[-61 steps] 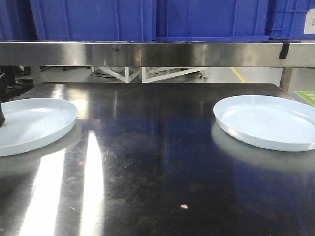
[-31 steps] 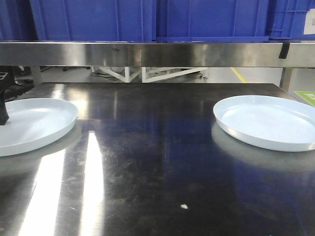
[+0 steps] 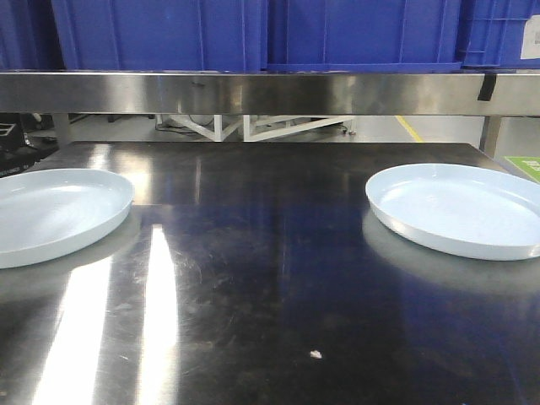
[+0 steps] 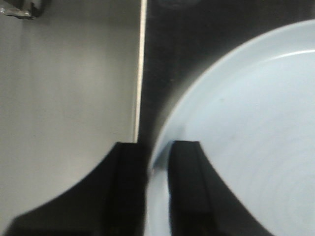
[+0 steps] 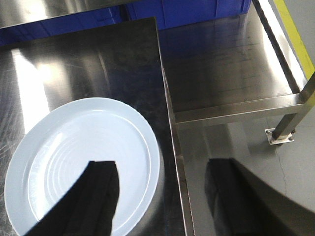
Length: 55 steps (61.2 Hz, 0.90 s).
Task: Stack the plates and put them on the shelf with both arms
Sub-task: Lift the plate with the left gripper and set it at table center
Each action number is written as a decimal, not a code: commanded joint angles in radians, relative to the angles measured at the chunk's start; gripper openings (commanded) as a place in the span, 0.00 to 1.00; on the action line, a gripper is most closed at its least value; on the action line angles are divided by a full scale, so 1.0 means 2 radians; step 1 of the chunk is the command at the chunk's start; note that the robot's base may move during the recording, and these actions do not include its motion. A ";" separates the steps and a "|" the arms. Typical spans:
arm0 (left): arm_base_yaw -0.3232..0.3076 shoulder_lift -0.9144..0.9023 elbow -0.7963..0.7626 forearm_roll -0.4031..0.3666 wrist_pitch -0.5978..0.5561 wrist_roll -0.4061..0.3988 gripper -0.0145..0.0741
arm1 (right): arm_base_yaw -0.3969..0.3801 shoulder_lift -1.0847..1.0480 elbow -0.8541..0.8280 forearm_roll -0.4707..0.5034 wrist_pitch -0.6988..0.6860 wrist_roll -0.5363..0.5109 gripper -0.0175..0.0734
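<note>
Steel table (image 3: 270, 278); pale floor (image 3: 447, 128), perhaps concrete

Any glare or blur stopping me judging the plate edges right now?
Front view: sharp, but glare streaks cross the table beside the left plate. Left wrist view: blurred around the left gripper and rim. Right wrist view: sharp; right plate edge clear.

Table (image 3: 270, 278) stretch between plates (image 3: 460, 211), shelf (image 3: 270, 91) behind

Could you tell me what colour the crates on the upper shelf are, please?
Deep blue. The crates show best in the exterior front-facing view.
</note>
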 commanded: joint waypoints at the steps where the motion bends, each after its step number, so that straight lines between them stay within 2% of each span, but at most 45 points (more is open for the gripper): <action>1: 0.000 -0.016 -0.020 -0.001 0.010 0.000 0.28 | 0.000 -0.005 -0.019 -0.004 -0.034 -0.004 0.74; 11: 0.000 -0.022 -0.061 -0.021 0.043 0.000 0.26 | 0.000 -0.005 -0.019 -0.004 -0.034 -0.004 0.74; 19: 0.000 -0.032 -0.100 -0.052 0.070 0.005 0.26 | 0.000 -0.005 -0.019 -0.004 -0.035 -0.004 0.74; 28: -0.001 -0.039 -0.136 -0.124 0.095 0.044 0.26 | 0.000 -0.004 -0.019 -0.004 -0.038 -0.004 0.74; 33: -0.006 -0.039 -0.147 -0.148 0.099 0.053 0.26 | 0.000 -0.001 -0.019 -0.004 -0.038 -0.004 0.74; 45: -0.048 -0.039 -0.147 -0.158 0.092 0.053 0.26 | 0.000 0.010 -0.019 -0.004 -0.037 -0.004 0.74; 55: -0.101 -0.039 -0.147 -0.158 0.077 0.053 0.26 | 0.000 0.015 -0.019 -0.004 -0.037 -0.004 0.74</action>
